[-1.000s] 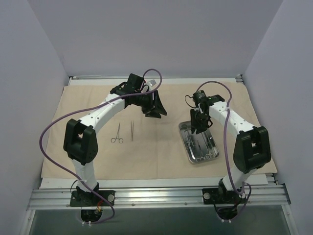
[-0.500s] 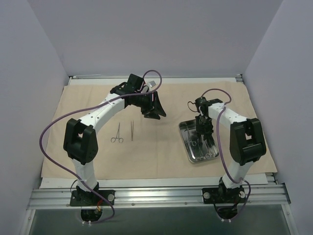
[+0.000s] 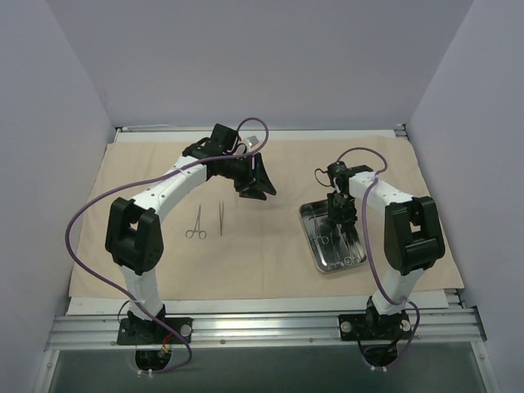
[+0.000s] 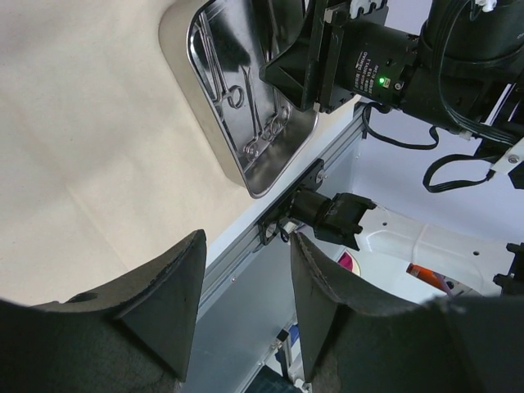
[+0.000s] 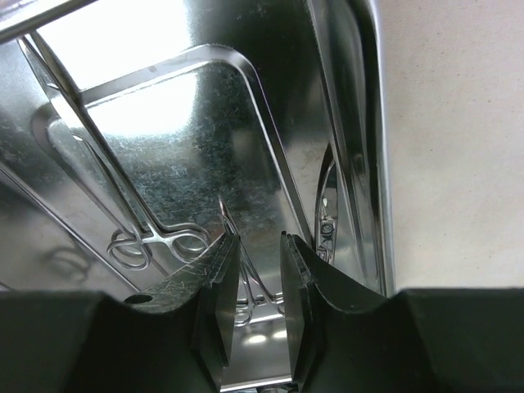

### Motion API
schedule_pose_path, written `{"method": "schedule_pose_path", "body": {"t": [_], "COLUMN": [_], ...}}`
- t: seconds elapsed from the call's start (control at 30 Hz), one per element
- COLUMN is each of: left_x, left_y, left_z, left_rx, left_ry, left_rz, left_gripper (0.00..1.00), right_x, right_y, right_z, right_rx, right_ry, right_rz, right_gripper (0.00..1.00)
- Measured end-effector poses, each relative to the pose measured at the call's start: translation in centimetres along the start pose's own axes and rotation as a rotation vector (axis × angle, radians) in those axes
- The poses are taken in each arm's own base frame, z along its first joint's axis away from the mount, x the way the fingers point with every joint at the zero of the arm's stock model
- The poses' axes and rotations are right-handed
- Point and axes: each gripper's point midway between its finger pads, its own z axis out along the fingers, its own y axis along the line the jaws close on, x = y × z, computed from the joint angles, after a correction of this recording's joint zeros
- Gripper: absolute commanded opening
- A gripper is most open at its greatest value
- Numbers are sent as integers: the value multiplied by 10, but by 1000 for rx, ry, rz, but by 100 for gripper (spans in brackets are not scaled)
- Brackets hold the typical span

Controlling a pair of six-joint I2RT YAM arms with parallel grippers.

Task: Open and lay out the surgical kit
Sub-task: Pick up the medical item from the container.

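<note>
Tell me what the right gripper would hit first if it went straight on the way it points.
The right gripper would likely meet the thin forceps lying below its narrowly parted jaws, then the steel tray floor right under them. Depth is unclear.

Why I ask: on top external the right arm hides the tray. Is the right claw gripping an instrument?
Observer: Not clearly. In the right wrist view the right claw shows a narrow gap, with one thin forceps in the steel tray lying between its fingers.
Operator: Anything else in the tray?
Observer: Yes, a second ring-handled forceps lies beside it.
Operator: And the left claw?
Observer: In the left wrist view the left claw is about half open with nothing between its fingers.
</note>
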Motion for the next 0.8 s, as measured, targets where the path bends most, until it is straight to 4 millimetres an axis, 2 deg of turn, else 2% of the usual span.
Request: {"method": "schedule_pose_path", "body": {"t": [0.27, 0.5, 0.8], "left_x": [-2, -3, -5], "left_y": [1, 1, 2], "left_z": [-3, -4, -6], "left_rx": [6, 12, 16], "left_ry": [-2, -1, -3], "left_rz": [-3, -3, -7], "left_gripper": [54, 54, 54], "right_x": [0, -3, -3], "right_y": [5, 15, 19], "right_z": [8, 6, 17], "right_rx": [-3, -21, -23], "right_ry": [16, 7, 20], "right_rz": [-15, -34, -41], "right_gripper": [31, 32, 25]}}
